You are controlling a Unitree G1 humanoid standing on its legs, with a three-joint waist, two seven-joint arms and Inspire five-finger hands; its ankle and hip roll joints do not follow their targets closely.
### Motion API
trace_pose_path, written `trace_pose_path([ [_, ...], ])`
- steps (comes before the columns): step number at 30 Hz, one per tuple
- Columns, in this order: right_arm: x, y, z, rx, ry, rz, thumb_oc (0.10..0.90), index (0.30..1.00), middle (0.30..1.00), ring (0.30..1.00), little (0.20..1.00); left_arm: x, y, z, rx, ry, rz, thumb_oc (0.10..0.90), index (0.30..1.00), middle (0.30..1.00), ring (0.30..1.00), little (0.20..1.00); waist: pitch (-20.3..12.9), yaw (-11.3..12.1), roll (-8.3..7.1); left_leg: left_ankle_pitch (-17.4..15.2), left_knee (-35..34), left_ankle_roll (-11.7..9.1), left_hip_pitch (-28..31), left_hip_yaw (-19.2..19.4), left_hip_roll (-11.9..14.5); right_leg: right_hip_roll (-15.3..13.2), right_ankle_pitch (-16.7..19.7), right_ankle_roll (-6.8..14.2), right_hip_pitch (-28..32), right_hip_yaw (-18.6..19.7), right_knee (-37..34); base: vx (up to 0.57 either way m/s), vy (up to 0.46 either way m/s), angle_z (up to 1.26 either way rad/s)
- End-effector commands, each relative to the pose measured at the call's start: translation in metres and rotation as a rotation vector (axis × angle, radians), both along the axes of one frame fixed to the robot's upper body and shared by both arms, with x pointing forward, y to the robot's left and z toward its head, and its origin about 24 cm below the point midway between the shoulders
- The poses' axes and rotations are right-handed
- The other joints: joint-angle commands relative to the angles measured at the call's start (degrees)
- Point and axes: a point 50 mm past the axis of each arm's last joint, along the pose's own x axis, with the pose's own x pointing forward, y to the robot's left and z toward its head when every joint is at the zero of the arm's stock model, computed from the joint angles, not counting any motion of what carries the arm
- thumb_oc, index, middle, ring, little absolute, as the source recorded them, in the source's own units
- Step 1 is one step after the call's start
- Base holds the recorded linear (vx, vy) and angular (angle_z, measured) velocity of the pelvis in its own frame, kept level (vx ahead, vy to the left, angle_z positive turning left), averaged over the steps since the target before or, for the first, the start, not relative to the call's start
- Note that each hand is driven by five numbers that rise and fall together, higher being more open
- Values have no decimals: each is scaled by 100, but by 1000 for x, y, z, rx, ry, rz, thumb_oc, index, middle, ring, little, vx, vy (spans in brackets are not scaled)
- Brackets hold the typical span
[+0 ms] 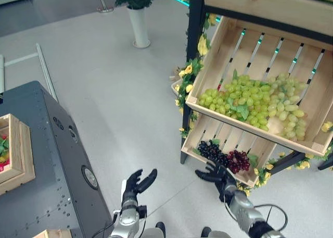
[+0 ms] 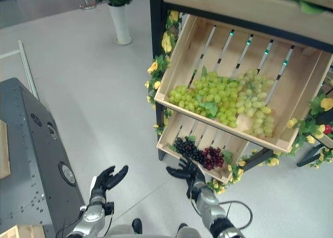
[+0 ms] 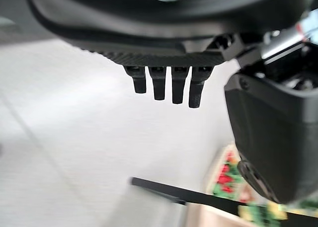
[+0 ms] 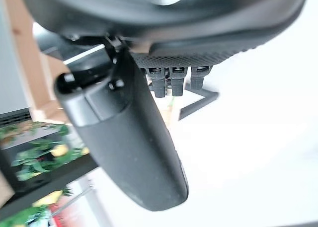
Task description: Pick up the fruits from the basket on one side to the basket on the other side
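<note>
Right now the dark grapes (image 1: 210,151) and red grapes (image 1: 238,160) lie in the lower wooden crate (image 1: 205,129) of the rack, green grapes (image 1: 250,100) in the upper crate (image 1: 229,37). Right hand (image 1: 213,174) is stretched out, fingers spread and holding nothing, at the near rim of the lower crate, just beside the dark bunch. Left hand (image 1: 136,184) hangs over bare floor, fingers apart, holding nothing. Left eye view also catches a second fruit crate (image 1: 15,162) on the grey cabinet (image 1: 52,160) at left. Left wrist view shows straight fingers (image 3: 159,85) over the floor.
</note>
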Motion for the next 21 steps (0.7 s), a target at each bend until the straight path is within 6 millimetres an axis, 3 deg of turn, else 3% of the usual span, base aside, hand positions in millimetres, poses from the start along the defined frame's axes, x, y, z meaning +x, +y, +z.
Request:
trace_pose_path([
  [1, 18, 3, 11, 35, -92, 39, 800, 900, 900, 900, 900, 15, -9, 6, -28, -64, -77, 800, 900, 900, 900, 900, -207, -16, 119, -65, -610, 12, 77, -319, -119, 68, 310, -227, 89, 151, -445, 35, -5, 9],
  [5, -2, 0, -7, 66, 9, -11, 800, 900, 900, 900, 900, 4, -10, -3, -13, 4, -155, 800, 900, 900, 900, 900, -264, -76, 172, -73, -635, 91, 92, -528, -164, 122, 154, -271, 53, 322, -269, 46, -25, 24],
  [9, -20, -8, -21, 41, 99, -15, 800, 900, 900, 900, 900, -5, -9, -11, 8, 84, -205, 800, 900, 900, 900, 900, -313, -151, 208, -89, -611, 153, 110, -887, -203, 239, 33, -358, 121, 748, -222, 64, -87, 35],
  [14, -30, -8, -28, 58, 150, -1, 800, 900, 900, 900, 900, -27, 2, -22, 80, 216, -214, 800, 900, 900, 900, 900, -345, -29, 153, -92, -537, 40, 138, -796, -136, 249, 90, -382, 311, 461, -496, 30, -185, 39],
  [20, -30, -8, -27, 44, 148, 67, 800, 900, 900, 900, 900, -40, 7, -26, 106, 242, -167, 800, 900, 900, 900, 900, -175, 78, 30, -155, 395, -169, -378, -656, 139, 344, -46, -642, 254, 321, -320, -56, -256, 10],
  [21, -23, -10, -23, 13, 134, 93, 800, 900, 900, 900, 900, -37, 9, -24, 102, 227, -144, 800, 900, 900, 900, 900, -16, 145, 64, 140, 444, -289, -687, -784, 230, 430, -97, -735, 162, 232, -210, -242, -256, 28],
])
